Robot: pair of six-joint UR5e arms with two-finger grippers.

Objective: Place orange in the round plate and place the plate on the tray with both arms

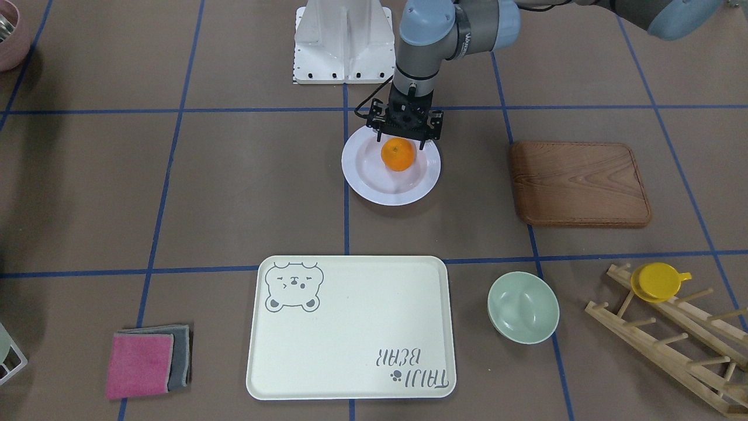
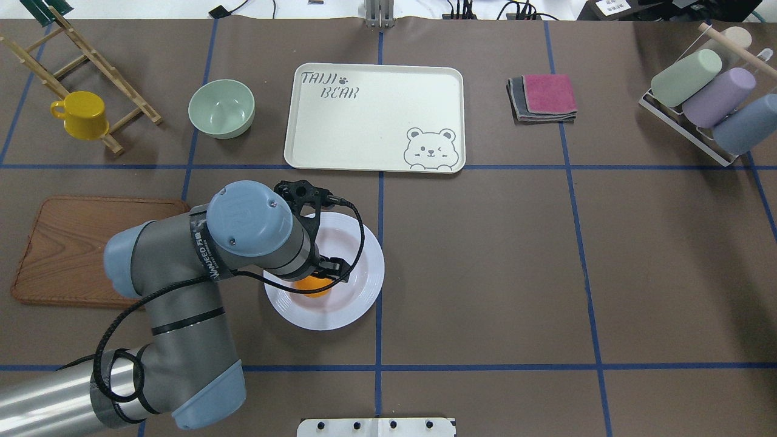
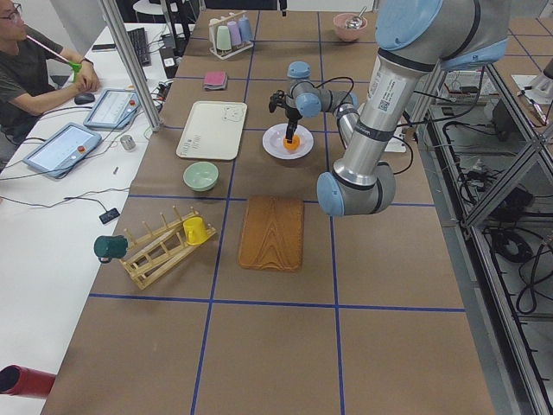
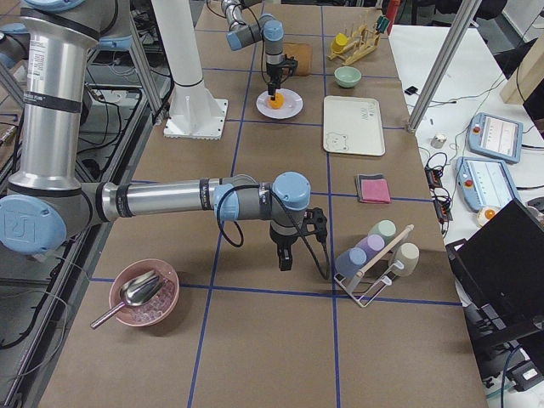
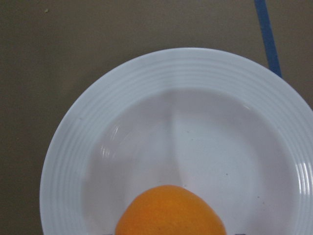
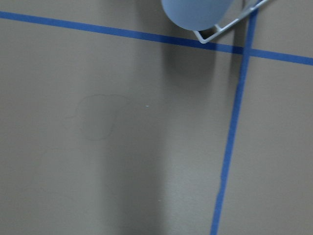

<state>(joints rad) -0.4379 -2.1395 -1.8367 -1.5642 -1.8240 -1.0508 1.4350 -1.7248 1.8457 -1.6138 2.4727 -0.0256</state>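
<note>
The orange [image 1: 398, 155] lies in the middle of the white round plate [image 1: 374, 190], near the robot's base. My left gripper [image 1: 405, 139] hangs right over it, open, its fingers set wider than the fruit. In the left wrist view the orange [image 5: 171, 210] fills the bottom centre, with the plate's ridged rim [image 5: 73, 161] around it. The cream tray [image 1: 350, 327] with the bear face lies empty across the table from the plate. My right gripper [image 4: 286, 259] points down over bare table by the cup rack; it is open.
A wooden board [image 1: 578, 184] lies beside the plate on my left. A green bowl [image 1: 523, 307], a wooden rack with a yellow cup [image 1: 660, 280] and folded cloths [image 1: 146, 362] flank the tray. A cup rack [image 2: 704, 97] stands far right. A person [image 3: 26, 69] sits at a side desk.
</note>
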